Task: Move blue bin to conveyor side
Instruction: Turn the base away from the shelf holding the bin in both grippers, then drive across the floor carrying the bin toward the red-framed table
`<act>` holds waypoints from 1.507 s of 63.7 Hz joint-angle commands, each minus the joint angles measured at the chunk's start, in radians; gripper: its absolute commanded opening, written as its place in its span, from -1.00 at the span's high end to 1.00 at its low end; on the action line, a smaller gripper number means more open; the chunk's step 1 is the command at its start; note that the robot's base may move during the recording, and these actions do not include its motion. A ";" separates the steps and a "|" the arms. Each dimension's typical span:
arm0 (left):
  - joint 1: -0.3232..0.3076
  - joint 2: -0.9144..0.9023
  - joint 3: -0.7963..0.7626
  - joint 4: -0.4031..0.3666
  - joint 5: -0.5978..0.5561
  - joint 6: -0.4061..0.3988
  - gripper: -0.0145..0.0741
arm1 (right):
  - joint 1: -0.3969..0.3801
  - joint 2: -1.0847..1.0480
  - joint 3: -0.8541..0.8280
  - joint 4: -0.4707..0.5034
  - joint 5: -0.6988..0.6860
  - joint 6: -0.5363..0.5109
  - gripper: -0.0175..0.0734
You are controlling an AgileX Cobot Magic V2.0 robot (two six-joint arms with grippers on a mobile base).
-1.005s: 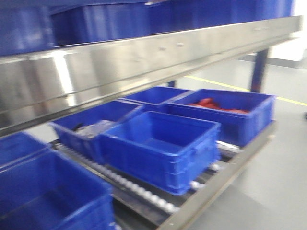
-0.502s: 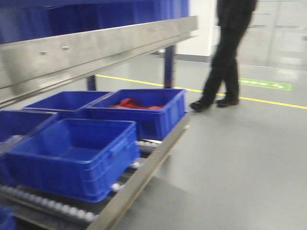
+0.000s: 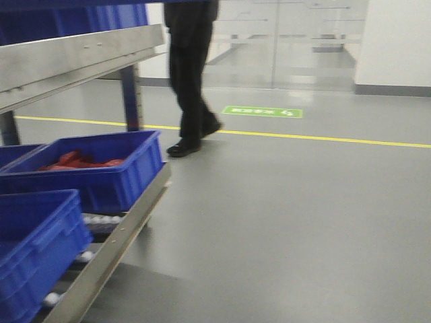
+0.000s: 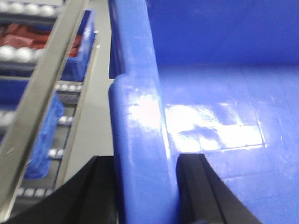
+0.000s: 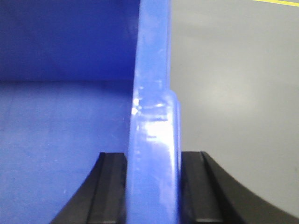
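The blue bin (image 4: 215, 98) fills both wrist views, glossy, with a thick rim. In the left wrist view my left gripper (image 4: 145, 163) is shut on the bin's rim (image 4: 135, 112), one black finger outside the wall and one inside. In the right wrist view my right gripper (image 5: 153, 158) is shut on the opposite rim (image 5: 154, 93), with the bin's inside (image 5: 60, 121) to the left and grey floor to the right. The held bin shows in the front view only as a blue strip along the top edge. The conveyor side is out of view.
A steel roller rack (image 3: 114, 229) stands at the left, holding a blue bin of red items (image 3: 108, 171) and another blue bin (image 3: 34, 249). A person's legs (image 3: 188, 74) are beside the rack's far post. Grey floor with a yellow line (image 3: 323, 139) spreads to the right.
The front view has swung to the right: the rack and its bins slid toward the left edge, and open floor, a glass wall and the walking person came into view.
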 commanded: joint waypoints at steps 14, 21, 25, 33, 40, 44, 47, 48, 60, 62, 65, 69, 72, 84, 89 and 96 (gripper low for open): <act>0.000 -0.021 -0.015 0.034 -0.089 0.018 0.71 | -0.006 -0.023 -0.013 -0.091 -0.098 -0.011 0.79; 0.000 -0.021 -0.015 0.034 -0.089 0.018 0.71 | -0.006 -0.023 -0.013 -0.091 -0.098 -0.011 0.79; 0.000 -0.021 -0.015 0.034 -0.089 0.018 0.71 | -0.006 -0.023 -0.013 -0.091 -0.098 -0.011 0.79; 0.000 -0.021 -0.015 0.034 -0.089 0.018 0.71 | -0.006 -0.023 -0.013 -0.091 -0.098 -0.011 0.79; 0.000 -0.021 -0.015 0.034 -0.089 0.018 0.71 | -0.006 -0.023 -0.013 -0.091 -0.098 -0.011 0.79; 0.000 -0.021 -0.015 0.034 -0.089 0.018 0.71 | -0.006 -0.023 -0.013 -0.091 -0.098 -0.011 0.79; 0.000 -0.021 -0.015 0.034 -0.089 0.018 0.71 | -0.006 -0.023 -0.013 -0.091 -0.098 -0.011 0.79; 0.000 -0.021 -0.015 0.034 -0.089 0.018 0.71 | -0.006 -0.023 -0.013 -0.091 -0.098 -0.011 0.79; 0.000 -0.021 -0.015 0.034 -0.089 0.018 0.71 | -0.006 -0.023 -0.013 -0.091 -0.098 -0.011 0.79; 0.000 -0.021 -0.015 0.034 -0.089 0.018 0.71 | -0.006 -0.023 -0.013 -0.091 -0.098 -0.011 0.79; 0.000 -0.021 -0.015 0.034 -0.089 0.018 0.71 | -0.006 -0.023 -0.013 -0.091 -0.098 -0.011 0.79; 0.000 -0.021 -0.015 0.034 -0.089 0.018 0.71 | -0.006 -0.023 -0.013 -0.091 -0.098 -0.011 0.79; 0.000 -0.021 -0.015 0.034 -0.089 0.018 0.71 | -0.006 -0.023 -0.013 -0.091 -0.098 -0.011 0.79; 0.000 -0.021 -0.015 0.034 -0.089 0.018 0.71 | -0.006 -0.023 -0.013 -0.091 -0.098 -0.011 0.79; 0.000 -0.021 -0.015 0.034 -0.089 0.018 0.71 | -0.006 -0.023 -0.013 -0.091 -0.098 -0.011 0.79; 0.000 -0.021 -0.015 0.034 -0.089 0.018 0.71 | -0.006 -0.023 -0.013 -0.091 -0.098 -0.011 0.79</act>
